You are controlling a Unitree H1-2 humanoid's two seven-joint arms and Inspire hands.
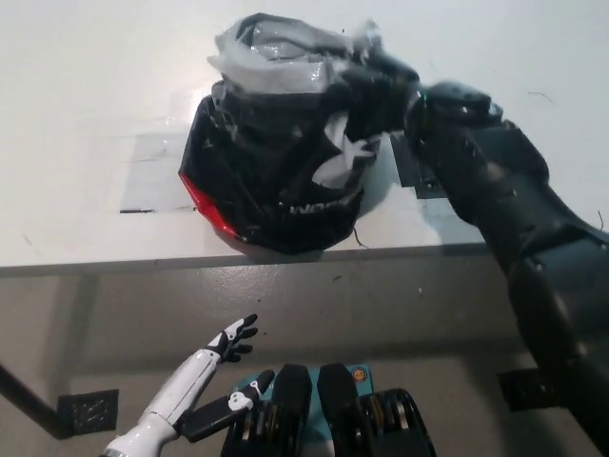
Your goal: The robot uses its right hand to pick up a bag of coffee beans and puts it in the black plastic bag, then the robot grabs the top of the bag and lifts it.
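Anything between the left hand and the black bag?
Head view: the table's front edge and bare floor lie between. Left hand rests low, below the table; the black plastic bag sits on top.

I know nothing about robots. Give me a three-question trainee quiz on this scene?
1. True or false: the right hand grips the top of the black bag.
2. Where is the left hand? A) on the table B) below the table edge, holding nothing C) inside the bag
3. Fill in: the strip showing at the bag's lower left is ____.

Key: 1 false; 2 B; 3 red.
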